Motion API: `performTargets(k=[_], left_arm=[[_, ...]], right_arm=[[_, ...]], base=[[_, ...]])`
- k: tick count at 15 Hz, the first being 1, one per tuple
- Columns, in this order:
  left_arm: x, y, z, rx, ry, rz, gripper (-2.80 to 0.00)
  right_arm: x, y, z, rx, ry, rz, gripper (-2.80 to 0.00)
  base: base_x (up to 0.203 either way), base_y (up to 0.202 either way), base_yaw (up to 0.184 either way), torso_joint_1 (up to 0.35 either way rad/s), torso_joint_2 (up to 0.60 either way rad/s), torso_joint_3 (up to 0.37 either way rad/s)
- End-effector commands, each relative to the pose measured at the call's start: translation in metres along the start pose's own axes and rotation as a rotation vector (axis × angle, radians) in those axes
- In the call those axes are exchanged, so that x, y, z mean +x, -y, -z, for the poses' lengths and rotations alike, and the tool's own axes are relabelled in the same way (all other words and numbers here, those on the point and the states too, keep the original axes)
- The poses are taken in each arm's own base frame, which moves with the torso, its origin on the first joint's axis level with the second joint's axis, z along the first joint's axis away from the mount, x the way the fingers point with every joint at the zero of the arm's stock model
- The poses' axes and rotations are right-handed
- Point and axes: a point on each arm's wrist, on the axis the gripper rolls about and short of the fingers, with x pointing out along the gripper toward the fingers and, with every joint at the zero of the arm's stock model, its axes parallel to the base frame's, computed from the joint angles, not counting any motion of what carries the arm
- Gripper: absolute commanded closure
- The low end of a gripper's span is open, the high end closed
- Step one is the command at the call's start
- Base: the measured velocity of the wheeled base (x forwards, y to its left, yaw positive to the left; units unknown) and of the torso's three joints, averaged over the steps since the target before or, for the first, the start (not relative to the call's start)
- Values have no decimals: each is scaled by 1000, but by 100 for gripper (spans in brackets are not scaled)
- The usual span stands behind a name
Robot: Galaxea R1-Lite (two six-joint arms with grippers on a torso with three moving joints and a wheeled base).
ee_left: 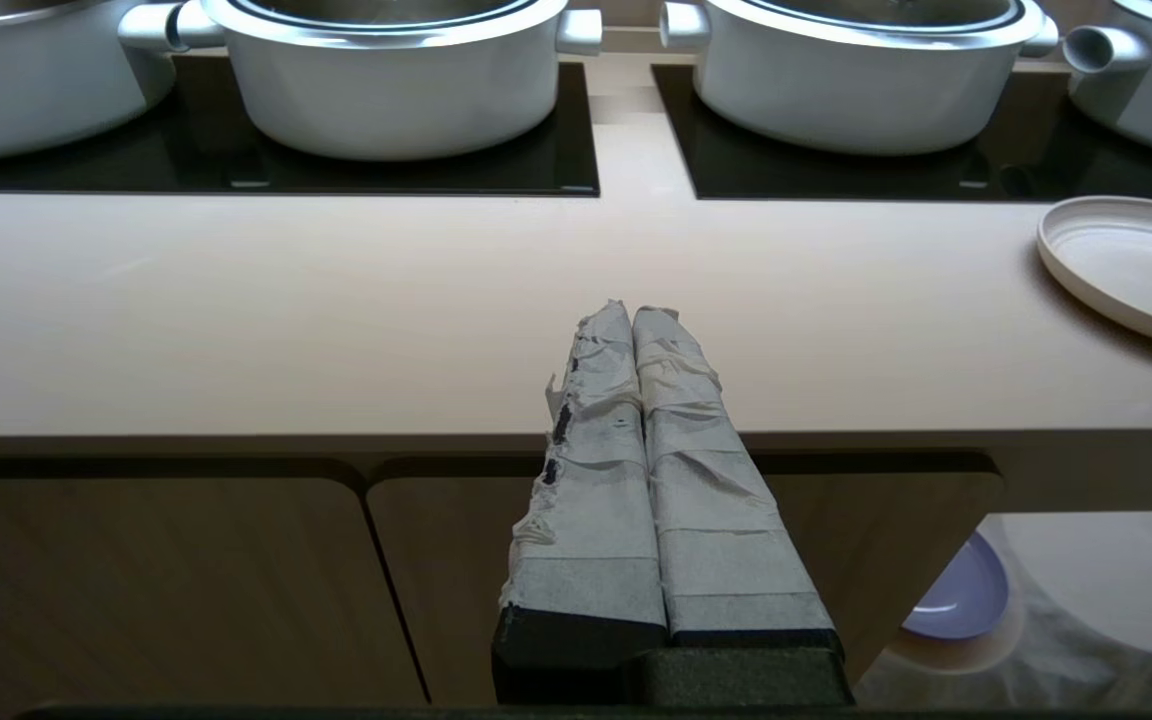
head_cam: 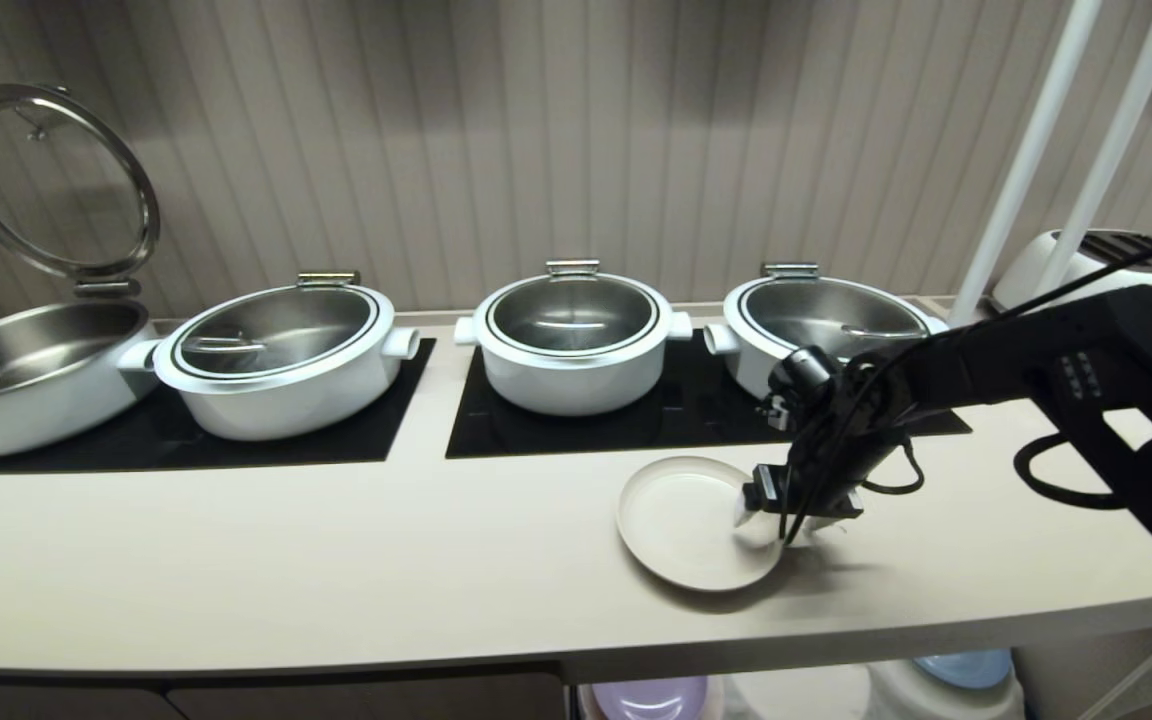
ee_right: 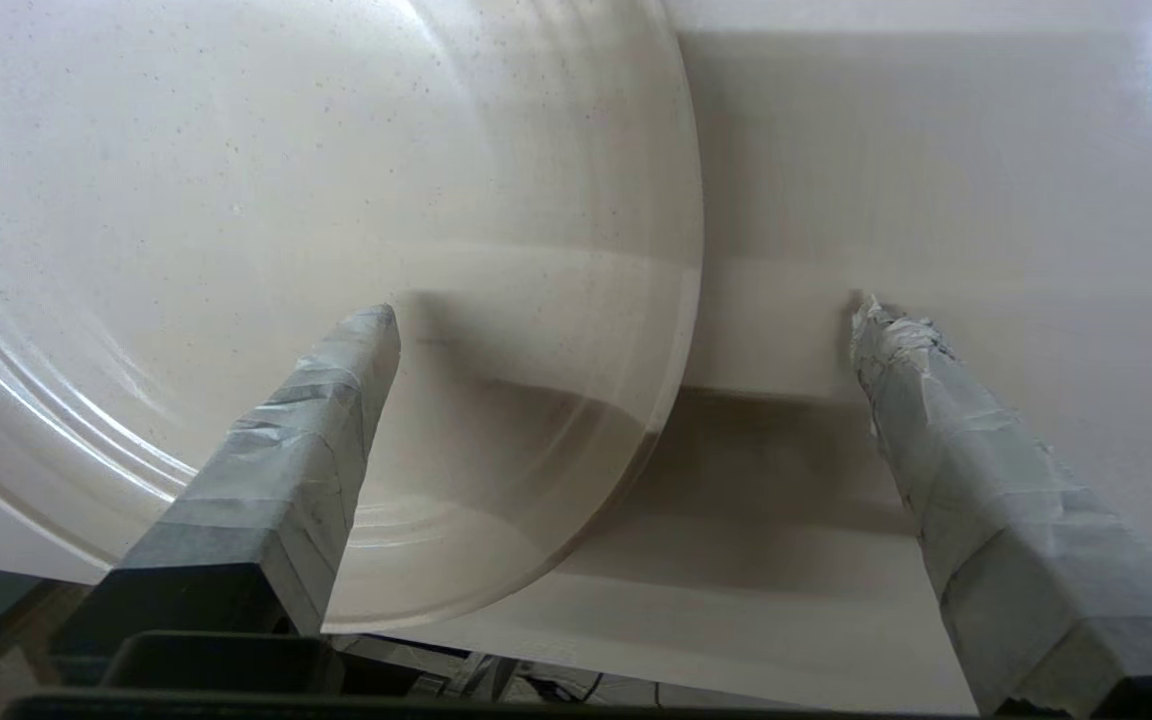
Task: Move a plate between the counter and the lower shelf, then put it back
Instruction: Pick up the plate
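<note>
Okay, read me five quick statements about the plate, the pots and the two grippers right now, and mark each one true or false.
1. The plate lies on the counter. True.
2. The right gripper is clamped shut on the plate's rim. False: its fingers stand wide apart, one over the plate, one over bare counter.
3. The left gripper is shut and holds nothing. True.
4. All four pots have their lids down. False: the leftmost pot has its lid raised.
5. The lilac plate sits on the counter beside the cream one. False: it is below the counter, in the lower shelf.
</note>
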Motion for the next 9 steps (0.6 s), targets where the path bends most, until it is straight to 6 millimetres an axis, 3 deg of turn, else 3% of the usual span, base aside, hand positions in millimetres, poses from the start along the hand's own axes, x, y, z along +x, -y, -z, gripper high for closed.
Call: performTargets(k=[1,7,8,9], left_arm=[[0,0,0,-1,0,-1,0],[0,0,0,-1,0,-1,0],[0,0,0,0,0,-2,0],[0,0,0,-1,0,-1,0]], right_arm=[[4,-1,1,-4,-10,1,-280],[5,-3,2,-15,-15,0,-280],[5,-4,2,-17,-16,-1,0],[3,-5,3,-18,-18,-2,0]], base=[[0,0,0,0,0,0],[0,0,0,0,0,0],[0,0,0,0,0,0],[0,0,0,0,0,0]])
